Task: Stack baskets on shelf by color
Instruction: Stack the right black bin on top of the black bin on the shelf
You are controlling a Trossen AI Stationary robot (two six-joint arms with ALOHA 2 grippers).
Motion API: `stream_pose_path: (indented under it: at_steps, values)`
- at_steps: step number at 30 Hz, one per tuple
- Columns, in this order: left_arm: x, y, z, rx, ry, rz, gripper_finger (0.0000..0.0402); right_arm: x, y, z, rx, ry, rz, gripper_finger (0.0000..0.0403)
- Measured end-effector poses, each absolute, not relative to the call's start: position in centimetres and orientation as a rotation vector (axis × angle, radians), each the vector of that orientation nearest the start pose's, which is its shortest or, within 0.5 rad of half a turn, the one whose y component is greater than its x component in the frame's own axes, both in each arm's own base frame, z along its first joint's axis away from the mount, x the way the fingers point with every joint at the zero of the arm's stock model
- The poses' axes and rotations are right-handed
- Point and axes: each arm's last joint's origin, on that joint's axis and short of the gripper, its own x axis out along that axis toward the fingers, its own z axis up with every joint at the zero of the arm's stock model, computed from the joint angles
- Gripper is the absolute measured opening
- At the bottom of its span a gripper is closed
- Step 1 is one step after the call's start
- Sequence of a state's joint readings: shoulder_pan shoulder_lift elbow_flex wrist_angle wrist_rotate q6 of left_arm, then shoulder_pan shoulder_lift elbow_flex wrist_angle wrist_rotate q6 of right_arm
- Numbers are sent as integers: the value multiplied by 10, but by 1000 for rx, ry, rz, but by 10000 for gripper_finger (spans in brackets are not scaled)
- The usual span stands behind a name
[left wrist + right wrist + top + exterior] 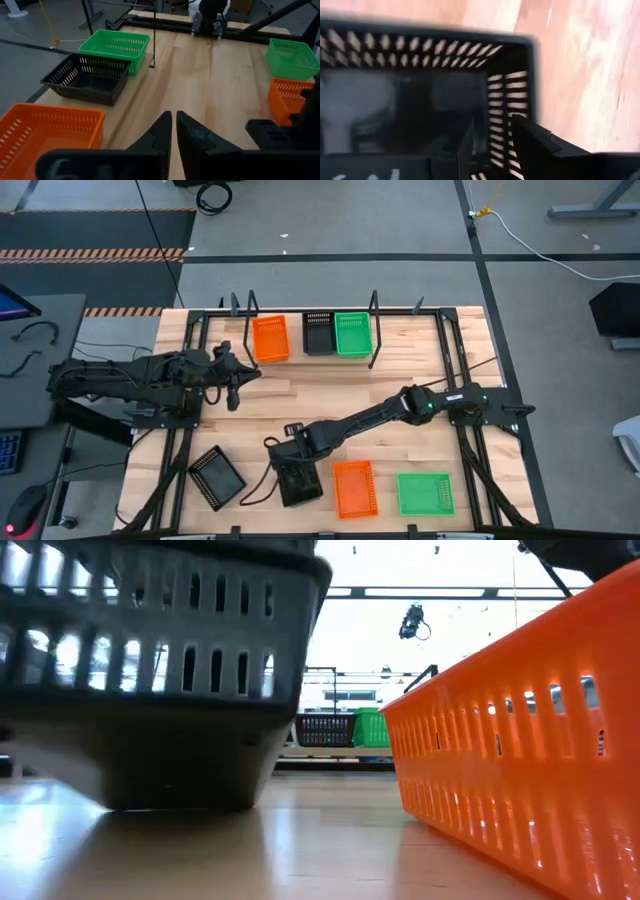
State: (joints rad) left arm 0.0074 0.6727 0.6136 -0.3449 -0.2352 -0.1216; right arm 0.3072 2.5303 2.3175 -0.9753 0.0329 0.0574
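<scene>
Black basket (pixel 299 483) at lower centre of the high view has its wall between the right gripper's part-open fingers; left gripper (pixel 238 376) sits closed, holding nothing, at left.

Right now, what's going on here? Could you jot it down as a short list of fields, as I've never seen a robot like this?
shelf: holds an orange basket, a black basket and a green basket side by side
near table edge: black basket, orange basket, green basket
right pincer: at another black basket, one finger inside its wall, one outside; that basket tilts off the table
left pincer: shut, empty, beside the shelf's orange basket
</scene>
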Motion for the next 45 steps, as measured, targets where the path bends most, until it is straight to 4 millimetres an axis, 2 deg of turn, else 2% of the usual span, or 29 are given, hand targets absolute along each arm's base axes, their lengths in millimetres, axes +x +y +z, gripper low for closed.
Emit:
stream_pose_path:
  at_steps: [9,12,17,21,25,29,36,40,45]
  values:
    - [150,8,276,-61,381,270,34,503,144,174,-193,1178,163,138]
    - [150,8,277,-58,373,280,36,502,135,173,-248,1200,73,138]
    - [150,8,277,-60,374,281,31,504,106,173,-299,1226,-142,138]
    - [150,8,277,-62,374,281,28,500,87,171,-319,1299,-207,138]
    - [150,8,277,-61,375,281,32,491,82,177,-351,1357,-265,138]
    - [150,8,277,-59,375,281,36,488,90,208,-284,1265,-241,138]
    - [150,8,278,-49,367,278,28,477,130,254,-103,1093,-71,138]
    - [151,8,279,-54,351,278,32,474,148,253,-42,1084,-51,138]
    - [151,8,279,-73,348,280,35,475,153,245,30,1093,-51,144]
